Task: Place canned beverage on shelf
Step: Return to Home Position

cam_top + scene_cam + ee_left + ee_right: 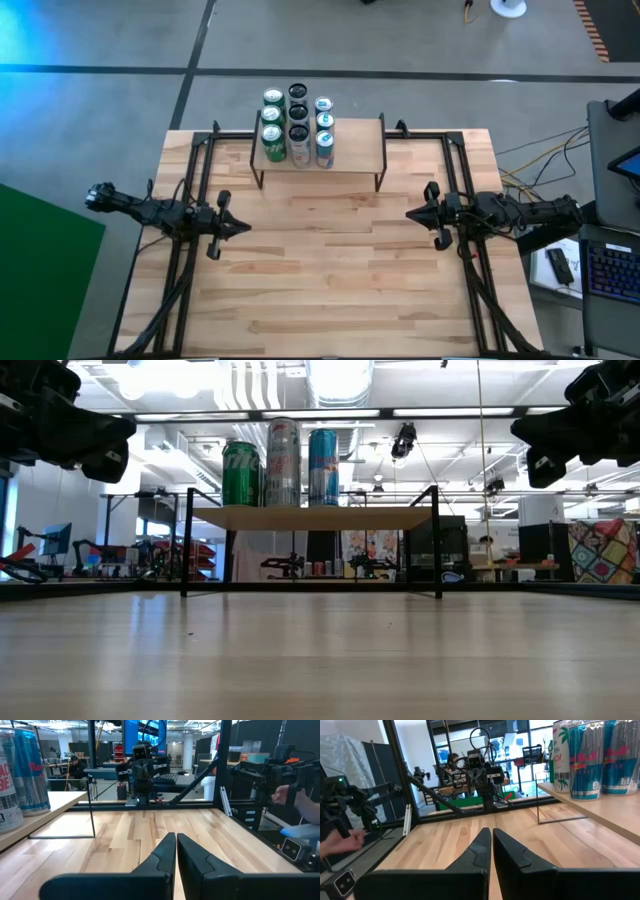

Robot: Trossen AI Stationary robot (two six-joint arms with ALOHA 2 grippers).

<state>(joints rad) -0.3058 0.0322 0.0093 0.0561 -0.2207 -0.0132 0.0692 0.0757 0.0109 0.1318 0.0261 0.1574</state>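
Note:
The shelf (350,145) stands at the table's far middle on thin black wire legs. Several cans (298,128) stand upright on the left half of its plank top: green ones, dark ones and blue-silver ones. They also show in the low view (283,462). My left gripper (246,228) hovers above the table at its left side, shut and empty. My right gripper (408,213) hovers at the right side, shut and empty. Both point toward the table's middle.
A black metal frame (200,150) runs along the table's left, right and far edges. The right half of the shelf top (358,142) is bare. A person's hand (287,795) shows beyond the table's near edge.

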